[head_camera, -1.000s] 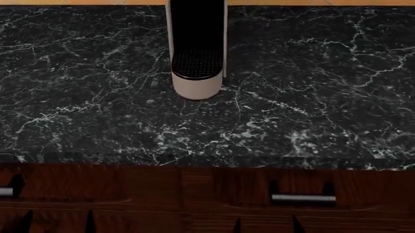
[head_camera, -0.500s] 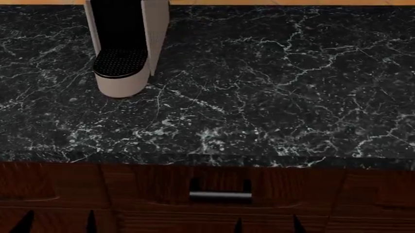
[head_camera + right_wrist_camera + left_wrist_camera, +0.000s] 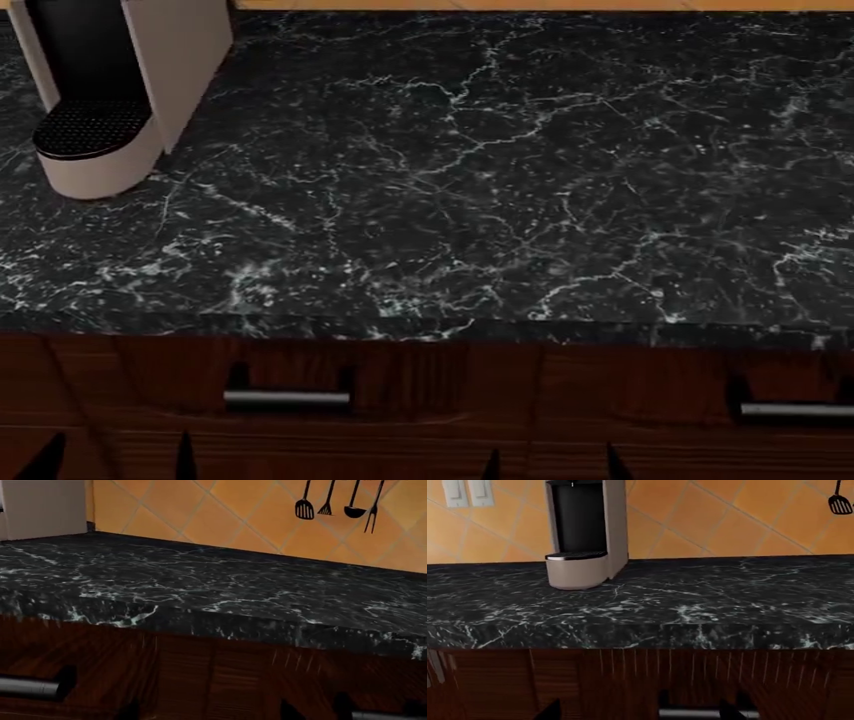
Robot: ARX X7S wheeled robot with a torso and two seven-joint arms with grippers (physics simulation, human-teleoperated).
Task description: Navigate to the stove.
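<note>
Facing you is a black white-veined marble tabletop point(image 3: 534, 180), with a beige pod coffee machine point(image 3: 100, 90) standing at its far left corner in the head view. Below the tabletop's front edge run dark wooden drawer fronts point(image 3: 441, 410) with brushed metal bar handles point(image 3: 287, 398). Behind the tabletop, orange diagonal wall tiles point(image 3: 220, 515) carry black hanging utensils point(image 3: 337, 502). The stove lies outside every view. Both end effectors are visible to you at the bottom edge, and both are open.
</note>
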